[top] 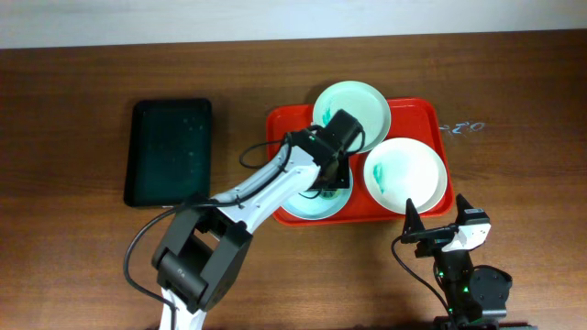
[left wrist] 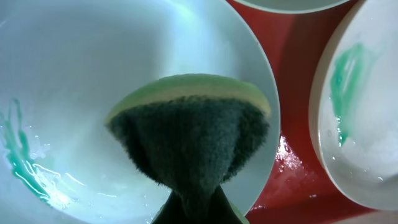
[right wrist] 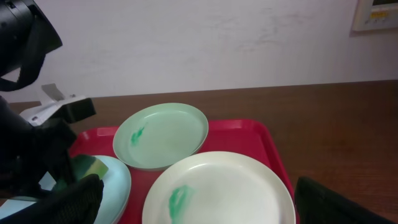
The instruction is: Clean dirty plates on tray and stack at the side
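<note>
Mid-scrub: my left end effector (top: 327,177) is clamped on the sponge (left wrist: 189,134), blue plate (left wrist: 93,68) right under it. Next, I reckon, let go of the sponge.

Overhead is bright and even, with soft light on the wooden table (top: 73,110) and only faint shadows. The left wrist view sits very close: the sponge (left wrist: 189,143) blurs toward the bottom edge, and wet glare sparkles on the red tray (left wrist: 287,158). The right wrist view is dimmer, the right gripper (right wrist: 205,202) just dark, unfocused shapes in the bottom corners.
</note>
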Controlling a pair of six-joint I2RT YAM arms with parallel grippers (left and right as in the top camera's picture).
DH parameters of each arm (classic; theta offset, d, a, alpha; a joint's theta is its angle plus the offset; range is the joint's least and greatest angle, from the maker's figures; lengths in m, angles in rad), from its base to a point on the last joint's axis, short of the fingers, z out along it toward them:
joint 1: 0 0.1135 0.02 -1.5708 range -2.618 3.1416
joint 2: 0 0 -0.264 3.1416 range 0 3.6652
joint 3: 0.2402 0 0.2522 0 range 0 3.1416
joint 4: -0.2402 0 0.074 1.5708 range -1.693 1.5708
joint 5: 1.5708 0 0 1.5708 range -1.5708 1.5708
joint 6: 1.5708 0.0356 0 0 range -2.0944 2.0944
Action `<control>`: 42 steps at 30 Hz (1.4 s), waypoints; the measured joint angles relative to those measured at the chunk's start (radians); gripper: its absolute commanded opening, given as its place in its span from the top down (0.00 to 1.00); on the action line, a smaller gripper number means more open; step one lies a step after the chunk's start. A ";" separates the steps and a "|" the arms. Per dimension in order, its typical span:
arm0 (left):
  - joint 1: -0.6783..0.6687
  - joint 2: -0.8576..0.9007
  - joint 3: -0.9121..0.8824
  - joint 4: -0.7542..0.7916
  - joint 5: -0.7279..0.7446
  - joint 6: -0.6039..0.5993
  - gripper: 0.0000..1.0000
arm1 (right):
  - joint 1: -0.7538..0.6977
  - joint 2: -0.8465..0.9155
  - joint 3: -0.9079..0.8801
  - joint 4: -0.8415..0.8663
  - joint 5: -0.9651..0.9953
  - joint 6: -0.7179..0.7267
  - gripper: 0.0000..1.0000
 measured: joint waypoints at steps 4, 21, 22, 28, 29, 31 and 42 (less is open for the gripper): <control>-0.007 0.010 -0.002 -0.005 -0.121 -0.083 0.95 | 0.000 0.000 0.000 0.000 0.000 -0.001 0.02; 0.418 -0.201 0.216 -0.647 -0.227 -0.047 0.01 | 0.000 0.001 -0.002 0.061 -0.032 0.024 0.02; 0.431 -0.201 0.216 -0.681 -0.232 -0.045 0.01 | 0.000 0.000 -0.002 0.119 -0.108 0.079 0.02; 0.419 -0.201 0.216 -0.713 -0.175 -0.041 0.01 | 0.000 0.000 0.000 0.592 -0.391 0.408 0.02; 0.419 -0.201 0.216 -0.713 -0.171 -0.042 0.01 | 0.000 0.001 -0.003 0.690 -0.380 0.422 0.02; 0.418 -0.201 0.216 -0.750 -0.159 -0.041 0.01 | 0.000 -0.002 0.010 0.835 -0.279 0.443 0.02; 0.418 -0.201 0.216 -0.756 -0.124 -0.041 0.00 | 0.000 0.776 1.490 -0.937 -0.073 -0.011 0.02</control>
